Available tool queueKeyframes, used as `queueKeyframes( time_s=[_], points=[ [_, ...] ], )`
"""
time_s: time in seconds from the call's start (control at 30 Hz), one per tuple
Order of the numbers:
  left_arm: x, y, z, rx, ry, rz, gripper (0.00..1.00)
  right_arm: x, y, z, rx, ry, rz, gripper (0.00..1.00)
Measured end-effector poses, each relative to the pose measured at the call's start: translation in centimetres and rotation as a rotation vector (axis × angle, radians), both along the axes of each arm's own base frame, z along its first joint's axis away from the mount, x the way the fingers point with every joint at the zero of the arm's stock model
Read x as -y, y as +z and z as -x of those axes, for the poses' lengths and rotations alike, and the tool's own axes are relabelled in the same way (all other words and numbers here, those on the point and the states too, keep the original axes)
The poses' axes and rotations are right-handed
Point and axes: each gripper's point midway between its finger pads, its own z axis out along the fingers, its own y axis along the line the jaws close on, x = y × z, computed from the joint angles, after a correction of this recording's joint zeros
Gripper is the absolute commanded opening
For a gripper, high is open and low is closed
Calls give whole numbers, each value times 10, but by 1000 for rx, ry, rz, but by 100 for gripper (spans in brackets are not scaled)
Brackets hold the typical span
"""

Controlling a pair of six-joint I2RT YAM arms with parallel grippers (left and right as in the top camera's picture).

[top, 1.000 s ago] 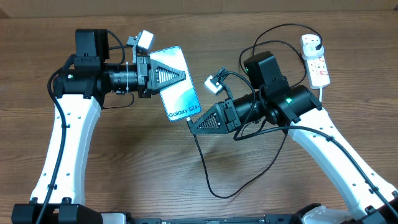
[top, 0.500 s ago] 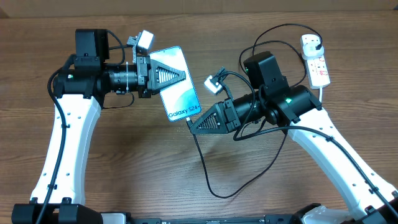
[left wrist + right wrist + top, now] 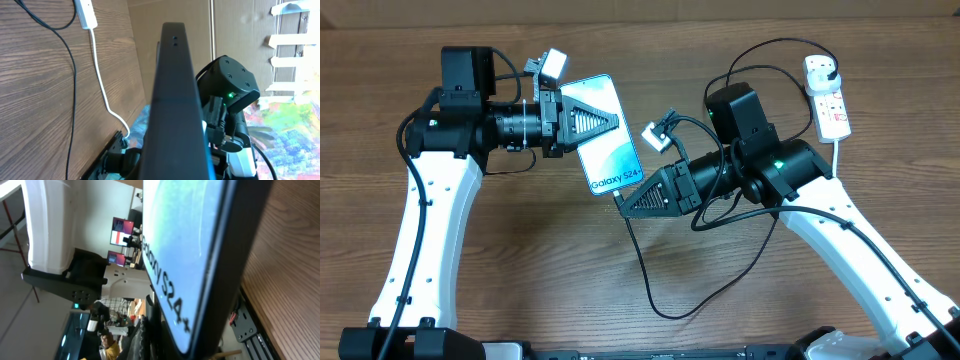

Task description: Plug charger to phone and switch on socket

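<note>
**Item: phone and charger, both held**

The phone is at centre frame, tilted, clamped on its left long edge by my left gripper. I judge it stiff, slick and glass-fragile, so I'd grip the edges only. The charger is a limp, thin cable. My right gripper looks pinched on its tip at the phone's lower corner, and the best hold is just behind the connector. The socket is at upper right. All this sits on a wood-grain table with a cardboard backdrop.

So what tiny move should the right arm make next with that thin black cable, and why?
Probably ease the right gripper towards the slim blue-screened phone, pressing the thin black cable tip-first into its lettered end. The left gripper holds the phone's other end, and the right gripper sits right at the lettered end with the cable trailing from it. The port itself isn't visible.
</note>
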Motion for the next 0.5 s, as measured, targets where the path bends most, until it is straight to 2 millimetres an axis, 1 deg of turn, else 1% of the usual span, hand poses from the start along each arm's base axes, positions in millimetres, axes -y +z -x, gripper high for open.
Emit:
queueKeyframes(
  time_s=[0.2,0.5],
  points=[
    [0,0,0,-2,0,0,4,0,-5,-3,-4,-21,29,4],
    [0,0,0,-2,1,0,4,5,-5,-9,-5,-41,27,4]
  ],
)
